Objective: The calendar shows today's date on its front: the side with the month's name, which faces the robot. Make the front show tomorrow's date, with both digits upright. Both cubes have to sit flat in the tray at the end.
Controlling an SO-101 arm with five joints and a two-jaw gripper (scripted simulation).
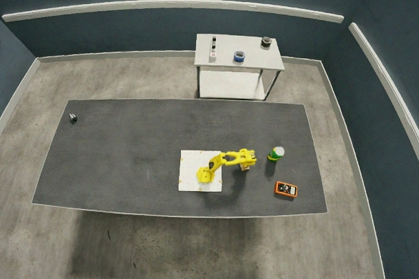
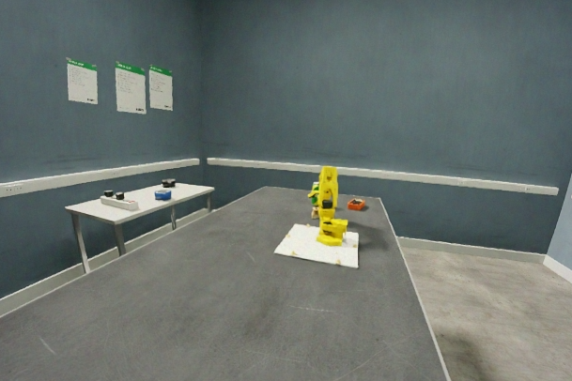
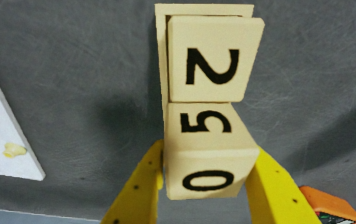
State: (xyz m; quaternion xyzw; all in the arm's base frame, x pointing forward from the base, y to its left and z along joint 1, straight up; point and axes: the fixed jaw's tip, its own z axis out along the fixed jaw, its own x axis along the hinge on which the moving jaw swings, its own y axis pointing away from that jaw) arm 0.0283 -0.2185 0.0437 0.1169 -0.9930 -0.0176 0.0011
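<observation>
Item one: a calendar, pale wood, standing on the dark table; in the top view it is lying beyond the white board, at three o'clock.

Item two: its tray, running from twelve toward six o'clock in the wrist view.

Item three: the far cube, sitting at twelve o'clock within the tray's outline and showing a 2, the digit lying sideways in this view.

Item four: the near cube, adjoining at six o'clock, showing 5 on one face and 0 on the next, both likewise lying sideways. Whether it is sitting flat is perhaps not to be settled from this angle.

Item five: the gripper, yellow, grasping the near cube, its fingers pressing in at nine and three o'clock.

Item six: the yellow arm, rising from the board and, in the top view, reaching toward two o'clock.

Item seven: a green can, standing at two o'clock from the calendar in the top view.

Item eight: an orange multimeter, lying at four o'clock from the calendar there.
</observation>
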